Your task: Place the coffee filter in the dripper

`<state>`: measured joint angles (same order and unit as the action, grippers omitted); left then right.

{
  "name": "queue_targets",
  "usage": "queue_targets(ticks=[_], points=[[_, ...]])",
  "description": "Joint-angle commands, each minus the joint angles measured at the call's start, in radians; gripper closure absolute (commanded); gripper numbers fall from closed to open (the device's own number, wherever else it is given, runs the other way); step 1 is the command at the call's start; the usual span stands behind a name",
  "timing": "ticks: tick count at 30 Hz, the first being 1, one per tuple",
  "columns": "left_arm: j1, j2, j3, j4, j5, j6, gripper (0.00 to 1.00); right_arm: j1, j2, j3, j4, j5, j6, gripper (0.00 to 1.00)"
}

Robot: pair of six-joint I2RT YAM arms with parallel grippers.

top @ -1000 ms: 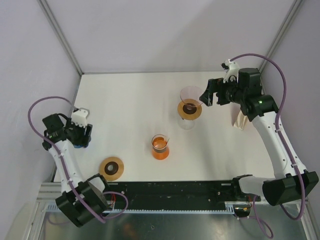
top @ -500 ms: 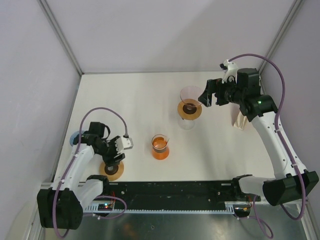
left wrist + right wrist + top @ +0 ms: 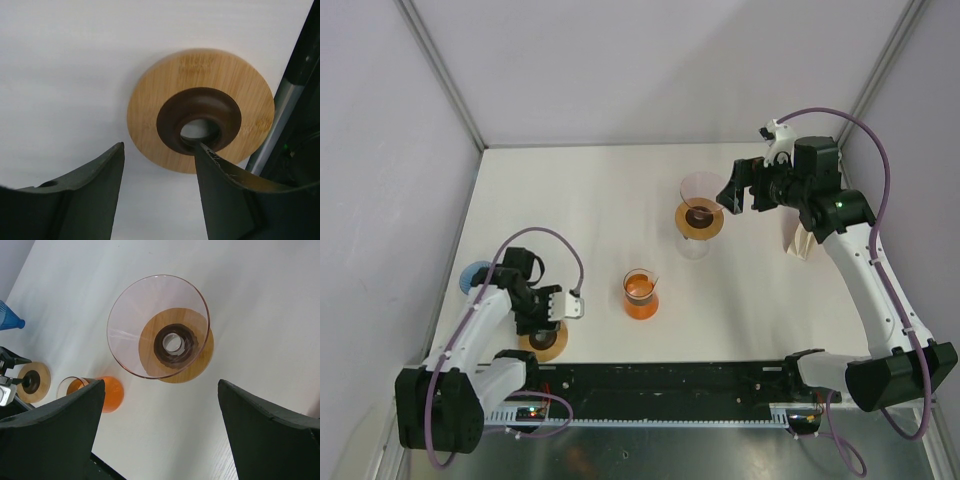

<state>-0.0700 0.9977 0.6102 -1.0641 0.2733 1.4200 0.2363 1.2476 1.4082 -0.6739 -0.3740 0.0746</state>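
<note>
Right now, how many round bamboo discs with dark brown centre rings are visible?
2. One bamboo disc lies near-left on the table, below the open left gripper. The other disc sits under the clear glass dripper cone, centre-right, before the open right gripper. None appears hidden.

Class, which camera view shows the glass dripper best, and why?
Right wrist: the dripper sits large and central, its cone and base clear. Top external shows it small. Left wrist misses it.

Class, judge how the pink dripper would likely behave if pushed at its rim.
The dripper looks top-heavy: a wide cone sits over a narrower wooden collar, so a rim push might tip it. Its thin, clear wall suggests rigid, smooth, possibly fragile glass or plastic.
</note>
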Motion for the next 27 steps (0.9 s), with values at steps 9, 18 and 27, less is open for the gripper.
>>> queue_targets(ticks=[9,18,27], points=[[-0.002,0.005,-0.005,-0.001,0.073,0.032,0.37,0.004,0.001,0.000,0.015,-0.016,-0.023,0.01],[-0.005,0.002,-0.085,0.058,0.071,0.033,0.40,0.003,-0.006,0.000,0.012,-0.016,-0.024,0.01],[-0.011,0.010,-0.092,0.171,0.132,-0.060,0.68,0.005,-0.013,0.000,0.006,-0.013,-0.017,0.01]])
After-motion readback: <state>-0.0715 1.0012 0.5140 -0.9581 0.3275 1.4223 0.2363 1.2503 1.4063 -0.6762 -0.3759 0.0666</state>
